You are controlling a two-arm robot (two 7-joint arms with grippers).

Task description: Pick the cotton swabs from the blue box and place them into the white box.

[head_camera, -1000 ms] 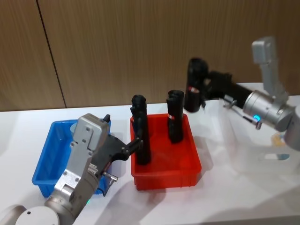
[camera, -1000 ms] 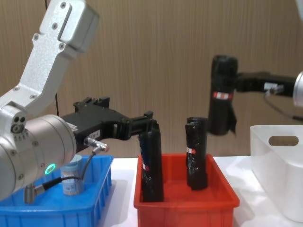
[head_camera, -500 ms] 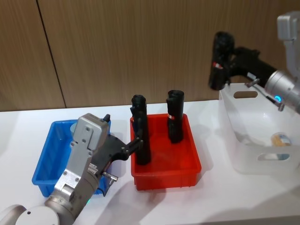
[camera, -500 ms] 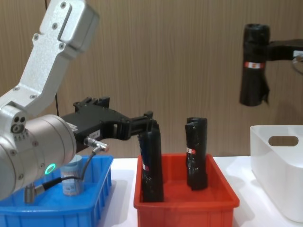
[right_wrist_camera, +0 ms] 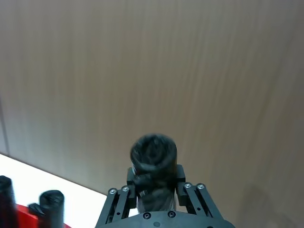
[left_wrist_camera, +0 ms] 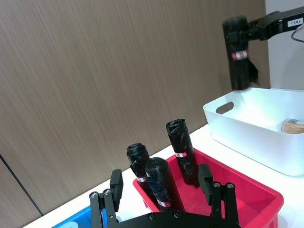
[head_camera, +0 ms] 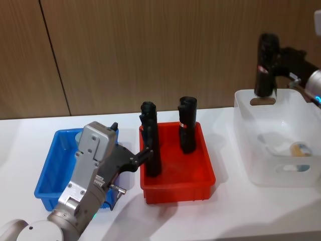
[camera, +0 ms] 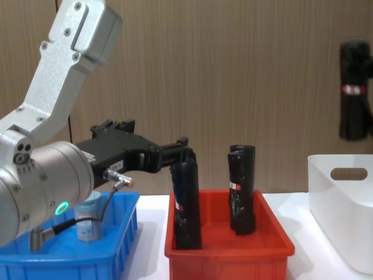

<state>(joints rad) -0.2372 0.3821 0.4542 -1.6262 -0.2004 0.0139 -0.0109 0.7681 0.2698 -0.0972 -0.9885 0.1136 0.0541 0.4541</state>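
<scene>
One cotton swabs jar (camera: 89,219) with a pale lid stands in the blue box (camera: 70,256), behind my left arm. Another jar (head_camera: 300,148) lies inside the white box (head_camera: 251,150). My left gripper (left_wrist_camera: 160,176) is open and hovers at the near left black roll (head_camera: 152,150) in the red bin (head_camera: 205,186), with its fingertips (camera: 184,146) level with the roll's top. My right gripper (right_wrist_camera: 156,175) is partly open around a tall black wrapped roll (head_camera: 265,65) and holds it upright in the air over the white box's far rim.
A second black roll (head_camera: 187,125) stands at the back of the red bin, between the blue and white boxes. A wood-panel wall runs behind the white table (head_camera: 200,216).
My right gripper has carried the black roll to the right, from above the red bin's far corner to over the white box. The left arm has not moved.
</scene>
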